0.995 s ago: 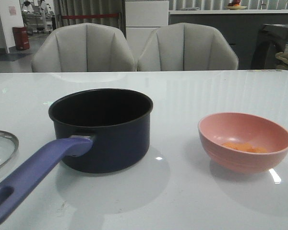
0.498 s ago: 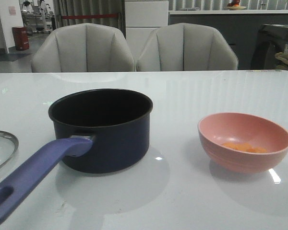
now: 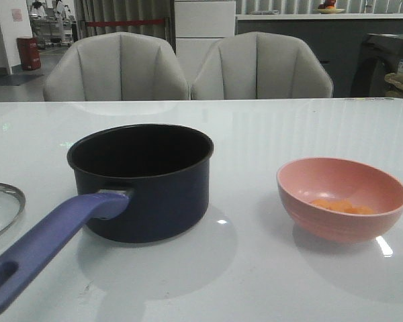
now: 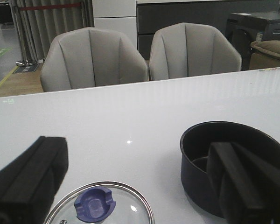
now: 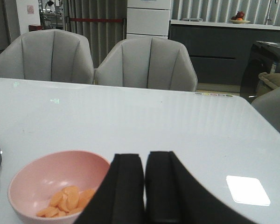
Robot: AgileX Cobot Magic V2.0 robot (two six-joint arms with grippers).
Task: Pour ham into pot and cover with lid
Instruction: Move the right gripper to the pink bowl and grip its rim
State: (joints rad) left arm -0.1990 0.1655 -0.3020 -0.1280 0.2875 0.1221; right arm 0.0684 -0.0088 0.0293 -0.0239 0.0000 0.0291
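The dark navy pot (image 3: 141,181) stands left of centre, its purple-blue handle (image 3: 47,245) pointing to the front left; it also shows in the left wrist view (image 4: 200,158). Orange-pink ham pieces (image 3: 342,206) lie in a pink bowl (image 3: 342,198) on the right; both show in the right wrist view, the ham (image 5: 67,200) inside the bowl (image 5: 37,179). The glass lid (image 3: 1,208) lies flat at the left edge, its blue knob (image 4: 95,204) up. My left gripper (image 4: 140,182) is open above the lid. My right gripper (image 5: 144,186) is shut and empty beside the bowl.
Two grey chairs (image 3: 188,67) stand behind the white table's far edge (image 3: 255,100). A dark counter (image 3: 302,33) runs along the back right. Neither arm shows in the front view.
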